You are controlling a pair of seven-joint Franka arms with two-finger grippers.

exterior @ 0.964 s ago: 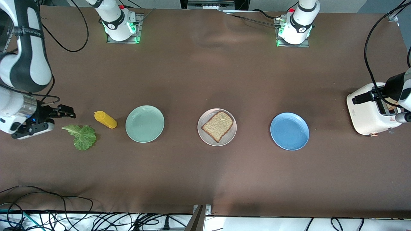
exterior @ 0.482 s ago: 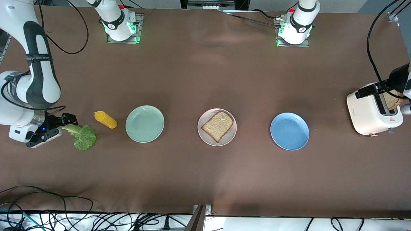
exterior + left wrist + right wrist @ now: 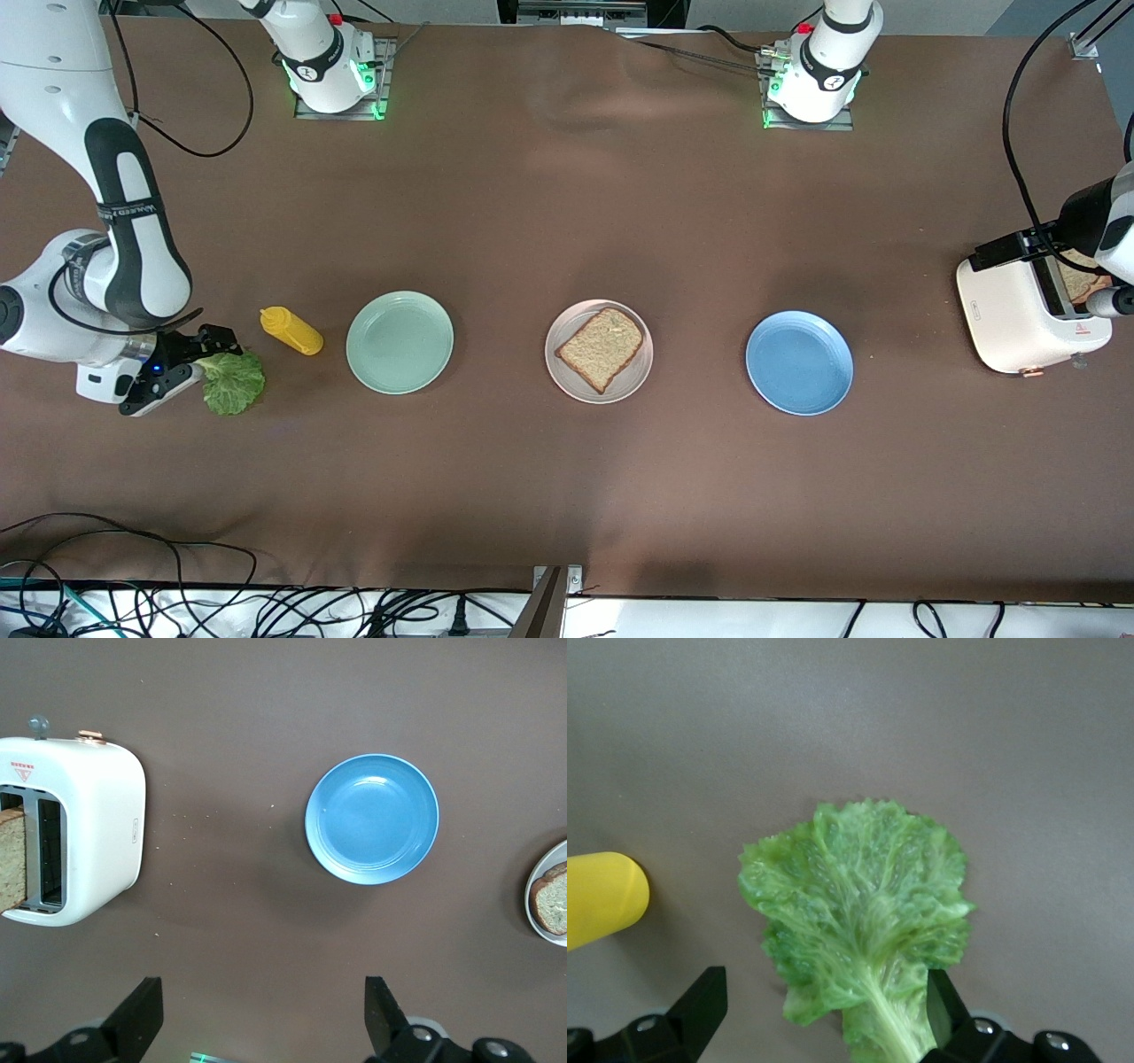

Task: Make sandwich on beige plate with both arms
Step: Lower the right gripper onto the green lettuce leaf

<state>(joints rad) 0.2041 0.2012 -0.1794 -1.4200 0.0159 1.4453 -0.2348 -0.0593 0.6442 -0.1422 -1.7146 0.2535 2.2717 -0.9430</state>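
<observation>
1. Right claw (image 3: 211, 347) wide, straddling stem of lettuce leaf (image 3: 859, 921) on counter (image 3: 567, 496); stem end cut off.
2. Left claw (image 3: 264, 1019) wide, over toaster (image 3: 75, 828); bread half hidden in slot.
3. Beige plate (image 3: 561, 372) mid-counter, one bread slice (image 3: 601, 347) on it.

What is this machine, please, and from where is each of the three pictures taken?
Two white robot arms work at a brown table. The wide picture looks down from across the table; the other two come from cameras on the wrists. The right end effector is open, low around the stem of a lettuce leaf, not gripping it. The left end effector is open over the toaster, which holds a bread slice. In a row lie a yellow bottle, a mint green plate, the beige plate with a bread slice, and a blue plate.
</observation>
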